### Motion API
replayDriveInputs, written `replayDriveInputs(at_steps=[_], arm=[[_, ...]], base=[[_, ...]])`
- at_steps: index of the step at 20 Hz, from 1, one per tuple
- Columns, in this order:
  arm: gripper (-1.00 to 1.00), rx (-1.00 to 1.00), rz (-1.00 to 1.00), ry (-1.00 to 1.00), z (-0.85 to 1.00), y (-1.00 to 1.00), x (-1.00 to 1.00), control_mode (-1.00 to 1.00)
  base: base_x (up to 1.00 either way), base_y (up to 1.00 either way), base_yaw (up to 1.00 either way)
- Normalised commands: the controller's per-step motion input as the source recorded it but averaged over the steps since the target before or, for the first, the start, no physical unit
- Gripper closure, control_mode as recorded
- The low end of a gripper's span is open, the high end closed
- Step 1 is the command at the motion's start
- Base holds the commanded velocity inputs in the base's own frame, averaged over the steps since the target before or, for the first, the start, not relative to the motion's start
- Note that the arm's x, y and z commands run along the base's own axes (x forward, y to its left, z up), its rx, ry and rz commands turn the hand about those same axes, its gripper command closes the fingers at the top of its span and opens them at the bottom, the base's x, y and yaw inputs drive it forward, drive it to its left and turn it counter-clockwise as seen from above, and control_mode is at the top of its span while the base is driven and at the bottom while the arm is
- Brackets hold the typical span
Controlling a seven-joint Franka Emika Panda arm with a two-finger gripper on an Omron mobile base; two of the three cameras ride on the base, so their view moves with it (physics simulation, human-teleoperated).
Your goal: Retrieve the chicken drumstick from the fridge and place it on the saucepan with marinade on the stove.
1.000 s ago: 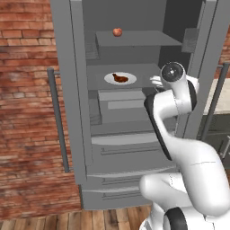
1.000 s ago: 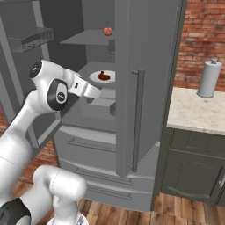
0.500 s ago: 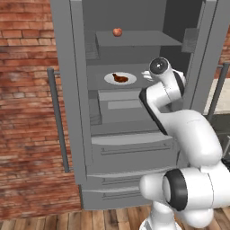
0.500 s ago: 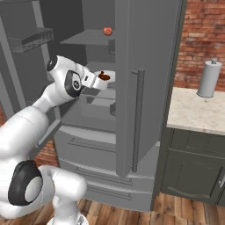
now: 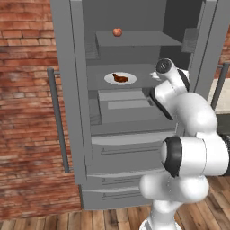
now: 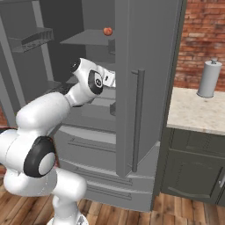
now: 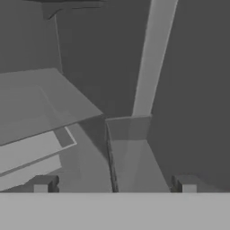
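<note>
The fridge [image 5: 76, 112] stands open. On its middle shelf the reddish-brown chicken drumstick [image 5: 120, 78] lies on a round white plate [image 5: 109, 79]. My arm reaches into the fridge, and its white hand [image 5: 156, 75] sits just right of the plate at shelf height, apart from it. In the right base view the hand [image 6: 107, 79] goes in behind the edge of the fridge door. In the hand view my gripper [image 7: 114, 186] is open, its fingertips [image 7: 42, 184] wide apart, with nothing between them and grey inner walls ahead. The saucepan with marinade and the stove are out of view.
A small red apple [image 5: 117, 32] rests on the top shelf. The right fridge door [image 6: 149, 66] with its bar handle [image 6: 138, 118] stands close beside the hand. A paper towel roll [image 6: 207, 79] stands on the counter [image 6: 197, 116] to the right. Brick wall lies left.
The arm has swung its elbow round and pushed the hand deeper into the fridge toward the plate's shelf. The jaws have stayed open.
</note>
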Motion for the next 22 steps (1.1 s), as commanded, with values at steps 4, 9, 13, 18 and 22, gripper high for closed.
replayDriveInputs(at_steps=[4, 9, 13, 18, 22], arm=[[-1.0, -0.11, -0.17, 0.02, -0.41, -0.99, 0.12, -1.0], [-1.0, -0.06, -0.32, 0.01, -0.38, -1.0, -0.36, -1.0], [-1.0, 0.0, -0.33, 0.0, -0.32, -1.0, -0.7, -1.0], [-1.0, 0.01, -0.28, 0.0, -0.14, -1.0, -0.72, -1.0], [-1.0, 0.08, 0.06, 0.0, 0.31, -0.04, -0.65, -1.0]], base=[[0.0, 0.0, 0.0], [0.0, 0.0, 0.0], [0.0, 0.0, 0.0], [0.0, 0.0, 0.0], [0.0, 0.0, 0.0]])
